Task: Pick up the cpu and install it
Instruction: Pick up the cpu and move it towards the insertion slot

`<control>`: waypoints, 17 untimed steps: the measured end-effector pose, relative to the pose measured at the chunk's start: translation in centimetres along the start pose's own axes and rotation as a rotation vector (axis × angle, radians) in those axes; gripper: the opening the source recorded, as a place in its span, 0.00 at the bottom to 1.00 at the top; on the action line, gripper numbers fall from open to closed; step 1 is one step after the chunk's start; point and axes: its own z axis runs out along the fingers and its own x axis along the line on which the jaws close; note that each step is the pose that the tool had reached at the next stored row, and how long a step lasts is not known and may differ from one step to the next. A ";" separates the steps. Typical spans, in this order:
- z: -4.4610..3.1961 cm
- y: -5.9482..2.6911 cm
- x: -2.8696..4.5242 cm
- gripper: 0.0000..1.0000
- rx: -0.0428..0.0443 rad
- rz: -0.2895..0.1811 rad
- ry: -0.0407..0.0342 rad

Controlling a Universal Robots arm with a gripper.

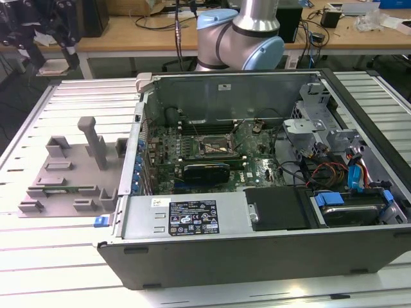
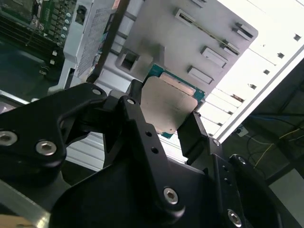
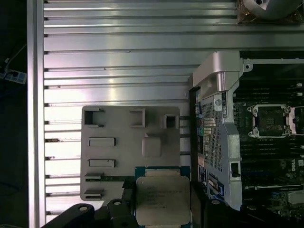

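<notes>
In the first wrist view the tray [image 3: 118,128] lies on the left. Above its case-side edge the gripper [image 3: 161,213] hangs, fingers [image 3: 124,209] drawn narrow on two opposite sides of the cpu [image 3: 161,197]. Right of the tray stands the open case [image 3: 218,137], with its socket [image 3: 270,119] inside.

Claw [image 3: 161,211]: matte black. Cpu [image 3: 160,197] within the claw: silver-grey top, green border. Tray [image 3: 118,156] beyond the claw: plain grey. Worktop [image 3: 118,61]: silver, ribbed with parallel grooves.
</notes>
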 end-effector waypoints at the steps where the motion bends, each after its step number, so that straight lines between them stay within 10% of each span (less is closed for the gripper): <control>1: 0.02 0.01 -0.43 0.55 0.0000 0.000 0.0000; 17: 0.26 0.22 -6.84 0.55 0.0000 0.000 0.0001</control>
